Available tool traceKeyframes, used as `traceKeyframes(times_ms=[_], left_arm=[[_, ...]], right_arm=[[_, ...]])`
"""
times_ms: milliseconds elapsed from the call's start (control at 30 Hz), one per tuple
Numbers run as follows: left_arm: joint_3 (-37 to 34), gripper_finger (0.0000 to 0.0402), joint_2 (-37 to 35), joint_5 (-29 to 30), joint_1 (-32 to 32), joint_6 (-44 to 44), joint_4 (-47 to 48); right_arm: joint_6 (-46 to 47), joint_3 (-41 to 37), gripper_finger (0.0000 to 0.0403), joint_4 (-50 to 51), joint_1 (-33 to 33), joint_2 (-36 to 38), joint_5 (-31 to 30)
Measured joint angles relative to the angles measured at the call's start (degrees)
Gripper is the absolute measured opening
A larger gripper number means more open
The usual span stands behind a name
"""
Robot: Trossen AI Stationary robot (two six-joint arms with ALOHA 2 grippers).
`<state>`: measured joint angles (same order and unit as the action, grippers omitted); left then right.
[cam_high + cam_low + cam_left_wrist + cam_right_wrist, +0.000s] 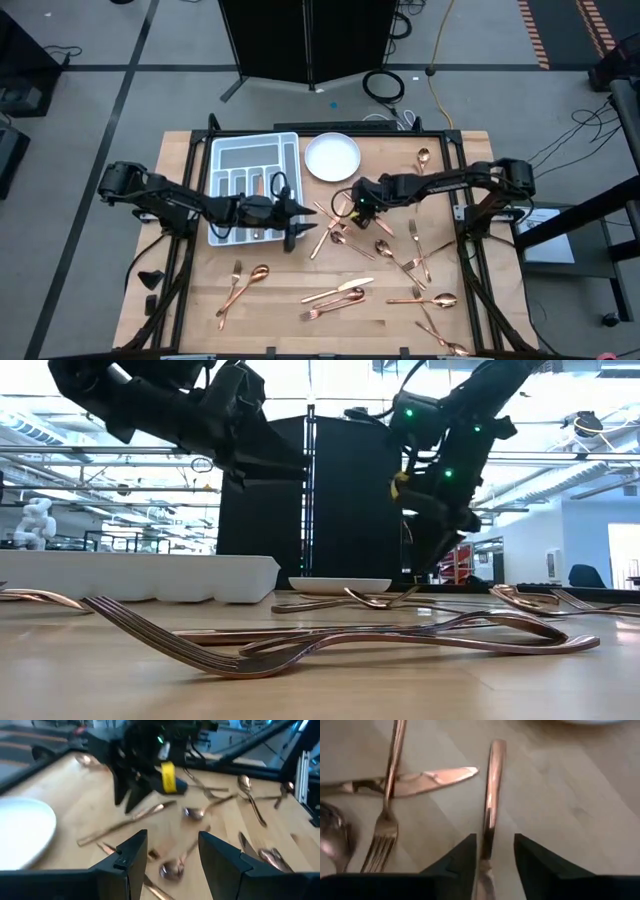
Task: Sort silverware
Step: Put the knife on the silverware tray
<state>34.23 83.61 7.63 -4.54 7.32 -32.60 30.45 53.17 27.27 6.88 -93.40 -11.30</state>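
Lighting was bright and even; left wrist view motion-blurred, right wrist view soft, low view backlit by ceiling lights.

Both arms are reaching toward the table's middle. The left gripper [296, 226] is hovering just right of the grey cutlery tray [252, 150]; the right gripper [352, 207] is hanging below the white plate [332, 157], over crossed copper silverware [340, 293] lying scattered across the wooden table [280, 320].

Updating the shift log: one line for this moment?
left end effector: open, beside tray | right end effector: straddling utensil handle | silverware: scattered
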Motion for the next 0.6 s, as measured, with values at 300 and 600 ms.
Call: traceKeyframes(times_ms=[300,600], left_arm=[[0.01,0.0171,0.02,-1.72,1.52,-0.65,-0.01],[0.01,0.0171,0.02,-1.98,1.53,-0.72,2.23]], right_arm=[[1.71,0.12,0.0181,-3.18,-1.37,-4.83,-4.45],[3.07,0.74,0.0032,-7.02,-1.60,-14.37,-5.05]])
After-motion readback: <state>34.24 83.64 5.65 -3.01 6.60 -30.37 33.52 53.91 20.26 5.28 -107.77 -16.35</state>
